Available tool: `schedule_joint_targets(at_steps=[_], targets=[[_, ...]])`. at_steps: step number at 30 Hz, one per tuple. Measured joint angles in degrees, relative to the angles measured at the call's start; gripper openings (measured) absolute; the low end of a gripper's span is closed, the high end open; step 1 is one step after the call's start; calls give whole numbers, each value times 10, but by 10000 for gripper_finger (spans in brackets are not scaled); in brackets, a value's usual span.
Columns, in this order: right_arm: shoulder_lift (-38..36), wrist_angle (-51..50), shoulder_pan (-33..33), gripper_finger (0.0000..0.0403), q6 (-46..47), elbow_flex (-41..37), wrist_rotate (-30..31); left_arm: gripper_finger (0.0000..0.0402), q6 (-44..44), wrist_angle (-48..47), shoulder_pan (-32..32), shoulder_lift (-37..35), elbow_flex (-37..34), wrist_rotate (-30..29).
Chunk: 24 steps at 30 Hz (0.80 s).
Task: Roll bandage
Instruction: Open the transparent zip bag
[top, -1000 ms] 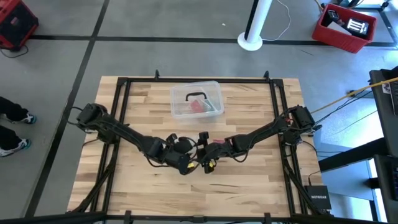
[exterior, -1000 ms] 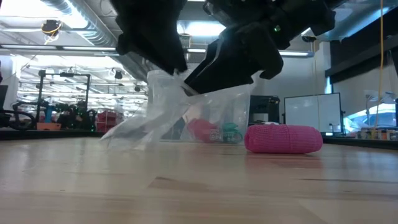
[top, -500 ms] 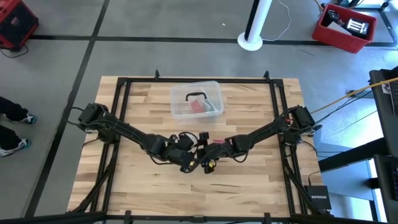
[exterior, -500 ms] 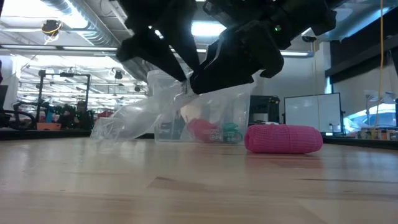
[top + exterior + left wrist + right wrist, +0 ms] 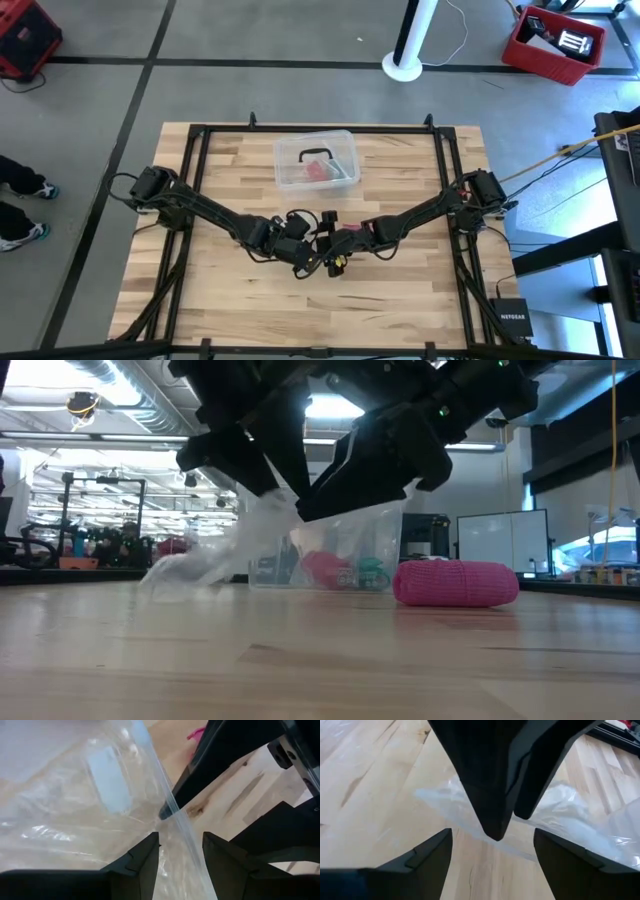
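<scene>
Left end effector [image 5: 180, 852] is part open around the wrapper's edge mid-bench [image 5: 400, 290]; right end effector [image 5: 492, 855] is spread, meeting it nose to nose. Bandage [image 5: 456, 582] lies rolled at the wrapper's 3 o'clock, in the low view. Box [image 5: 316, 159] sits at 12 o'clock near the far edge; the near half is open.

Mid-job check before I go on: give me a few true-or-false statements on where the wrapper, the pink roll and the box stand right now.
1. The crumpled clear plastic wrapper hangs between both grippers above the table. True.
2. The small pink fabric bandage roll is clamped in the right gripper. False: it lies free on the light wooden table.
3. The clear plastic box sits at the table's far side, beyond the arms. True.
4. The left gripper waits at the table's edge. False: it meets the right gripper mid-table at the wrapper.
</scene>
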Motion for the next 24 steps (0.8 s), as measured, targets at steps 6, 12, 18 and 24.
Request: schedule_joint_targets(at_steps=[6, 12, 18, 24], targets=[[0, 5, 0, 280, 16, 0, 0, 141, 13, 0, 2, 3, 0, -18], [-1, 12, 1, 280, 17, 1, -3, 72, 35, 1, 5, 13, 0, -26], [-1, 8, 1, 280, 4, 1, -3, 11, 79, -2, 3, 14, 1, -25], [-1, 5, 2, 280, -44, 1, -3, 4, 121, -28, -8, 13, 23, -13]])
